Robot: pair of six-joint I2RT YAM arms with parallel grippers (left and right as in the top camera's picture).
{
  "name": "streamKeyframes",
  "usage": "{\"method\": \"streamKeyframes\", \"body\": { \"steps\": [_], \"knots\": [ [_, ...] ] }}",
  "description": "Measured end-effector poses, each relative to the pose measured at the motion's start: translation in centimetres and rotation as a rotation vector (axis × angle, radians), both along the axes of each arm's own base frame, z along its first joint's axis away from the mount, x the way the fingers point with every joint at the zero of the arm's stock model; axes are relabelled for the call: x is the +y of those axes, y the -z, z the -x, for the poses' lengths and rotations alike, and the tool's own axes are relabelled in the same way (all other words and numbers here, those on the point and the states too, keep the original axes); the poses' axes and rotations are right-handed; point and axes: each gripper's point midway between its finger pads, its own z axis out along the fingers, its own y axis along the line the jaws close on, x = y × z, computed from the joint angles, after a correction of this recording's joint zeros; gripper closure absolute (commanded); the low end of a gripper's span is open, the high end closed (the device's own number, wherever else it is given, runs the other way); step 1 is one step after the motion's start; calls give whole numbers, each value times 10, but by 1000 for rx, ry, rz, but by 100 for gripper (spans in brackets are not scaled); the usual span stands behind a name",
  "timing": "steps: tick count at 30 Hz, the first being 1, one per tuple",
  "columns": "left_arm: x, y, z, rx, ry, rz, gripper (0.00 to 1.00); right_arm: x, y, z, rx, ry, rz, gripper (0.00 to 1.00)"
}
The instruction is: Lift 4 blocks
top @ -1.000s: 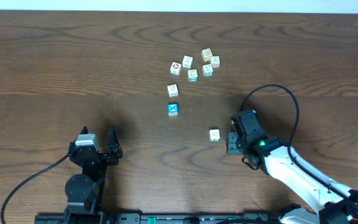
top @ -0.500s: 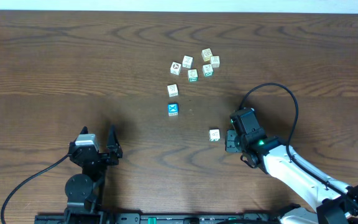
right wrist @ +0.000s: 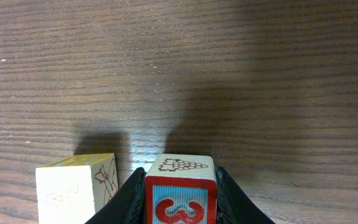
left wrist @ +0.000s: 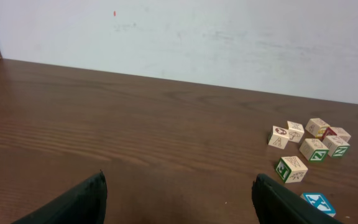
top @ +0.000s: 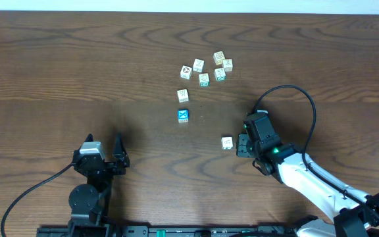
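On grained wood worktop, right gripper jaws clamp red cube, shifted nearer cream cube; left gripper jaws apart.

Left arm is all black with chunky round joints, a little silver block on top and a thin black cable. Right arm is glossy white with a black wrist housing, a tiny green light and a looping black cable. The fingers are matte black.

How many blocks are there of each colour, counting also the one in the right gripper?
Bright blue-topped block on the table: 1
Pale-topped blocks on the table: 8
Red-framed block in the right gripper: 1
Total: 10
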Motion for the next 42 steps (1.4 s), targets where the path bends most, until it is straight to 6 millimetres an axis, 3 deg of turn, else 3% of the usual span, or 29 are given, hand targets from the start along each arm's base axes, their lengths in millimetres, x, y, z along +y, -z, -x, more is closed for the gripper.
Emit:
{"method": "streamKeyframes", "body": {
  "steps": [14, 26, 32, 39, 42],
  "knots": [
    [0, 0, 0, 0, 0, 0, 25, -3, 1, 0, 9, 10, -10, 59],
    [0, 0, 0, 0, 0, 0, 25, 3, -2, -3, -4, -26, -32, 51],
    [0, 0, 0, 0, 0, 0, 25, 4, -3, 4, 49, -58, -16, 46],
    [0, 0, 0, 0, 0, 0, 25, 11, -34, -10, 48, -99, 7, 48],
    [0, 0, 0, 0, 0, 0, 25, 13, -43, -16, 31, -107, 7, 60]
  ]
}}
